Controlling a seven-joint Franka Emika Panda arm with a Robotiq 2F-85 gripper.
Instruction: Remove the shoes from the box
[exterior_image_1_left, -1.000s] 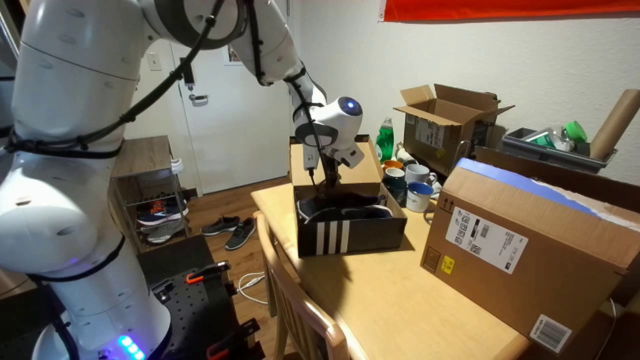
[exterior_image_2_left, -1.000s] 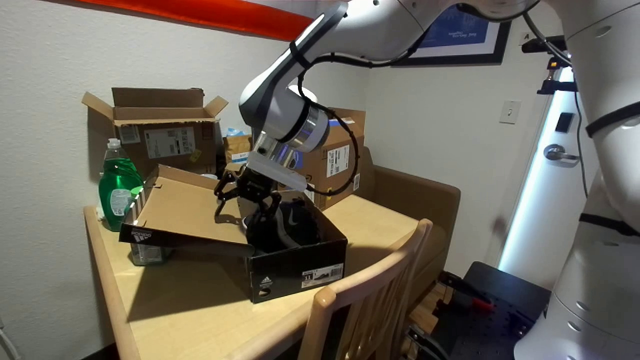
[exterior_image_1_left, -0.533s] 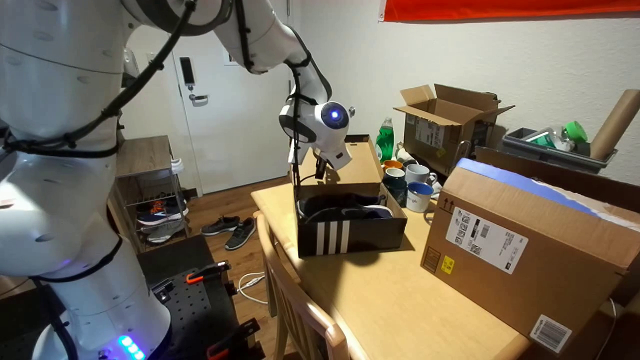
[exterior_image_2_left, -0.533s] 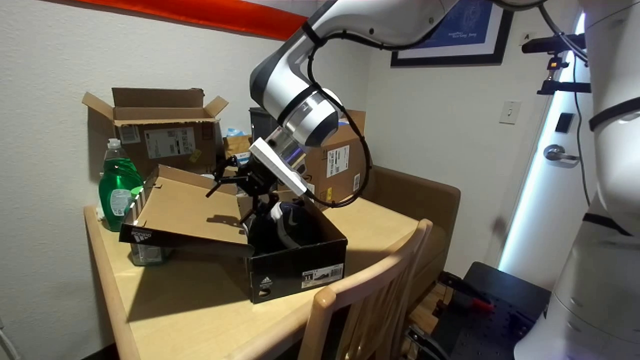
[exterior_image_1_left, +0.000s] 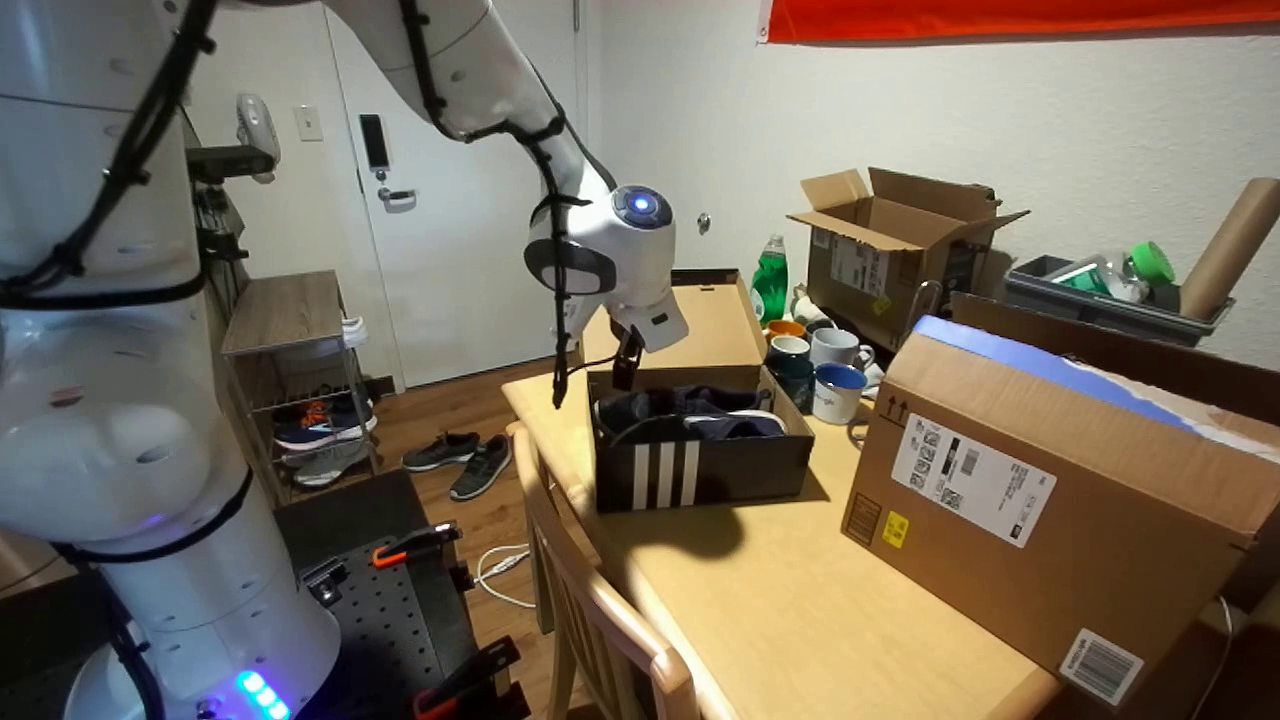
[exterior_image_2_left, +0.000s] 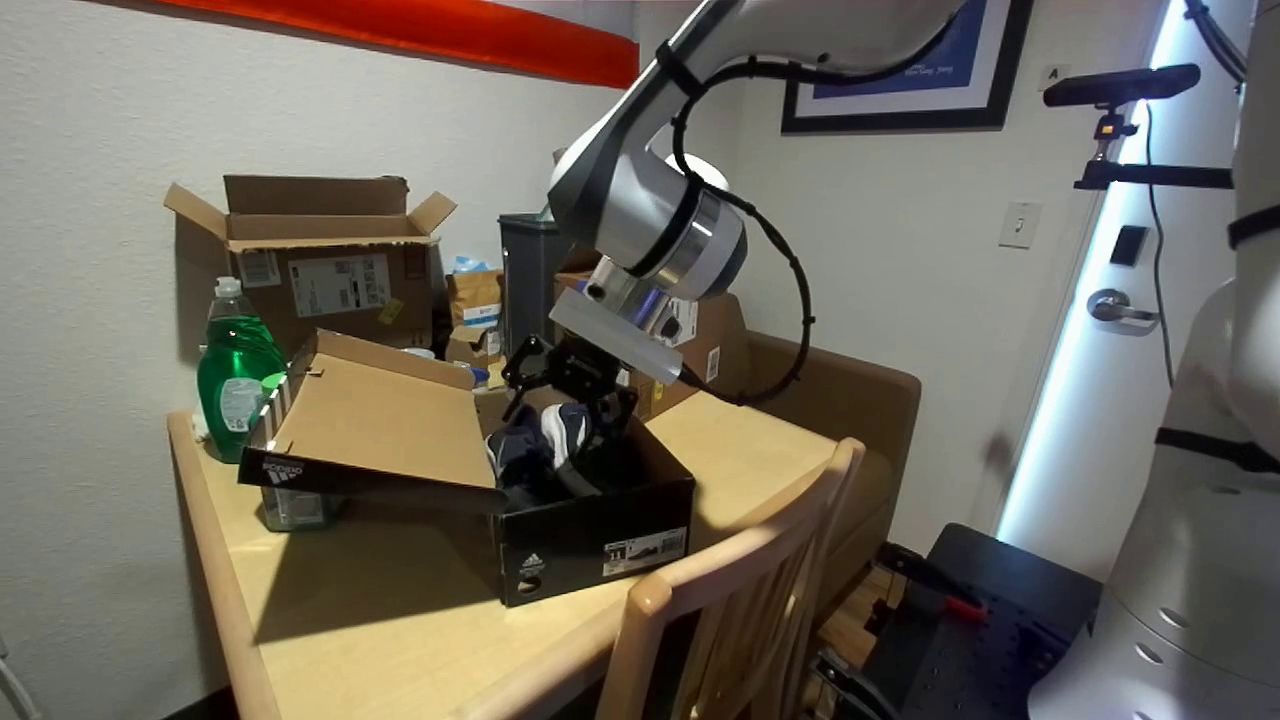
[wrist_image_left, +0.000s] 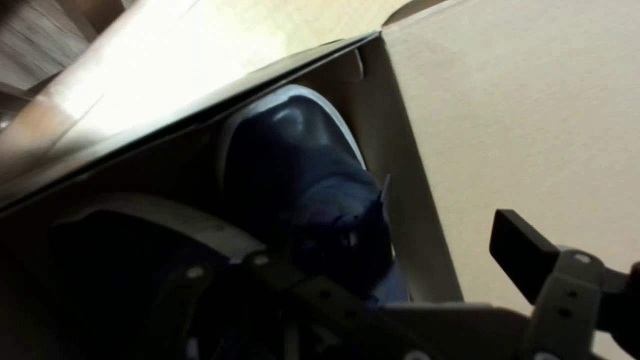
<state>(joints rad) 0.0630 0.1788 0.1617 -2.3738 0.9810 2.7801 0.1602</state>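
Observation:
The black box (exterior_image_1_left: 745, 472) with three white stripes stands on the table, its tan lid (exterior_image_2_left: 385, 410) folded back. Inside lie two dark shoes, a navy shoe (wrist_image_left: 295, 150) with a pale sole rim and a shadowed shoe (wrist_image_left: 135, 235) beside it. Above the box opening, tilted, my gripper (exterior_image_2_left: 549, 436) is open. In the wrist view one black finger (wrist_image_left: 525, 255) stands over the lid side, and the opposite finger lies in shadow over the shoes. The lower finger in an exterior view reaches down at the box mouth; whether it touches a shoe, I cannot tell.
Mugs (exterior_image_1_left: 838, 392) and a green soap bottle (exterior_image_2_left: 238, 370) stand behind the lid. A large brown carton (exterior_image_1_left: 1050, 500) occupies the table beside the box, and an open carton (exterior_image_1_left: 890, 255) stands farther back. A wooden chair (exterior_image_2_left: 740, 580) is close to the table edge.
My open gripper rose and moved from the lid side toward the chair side of the box. The shoes and box stayed in place.

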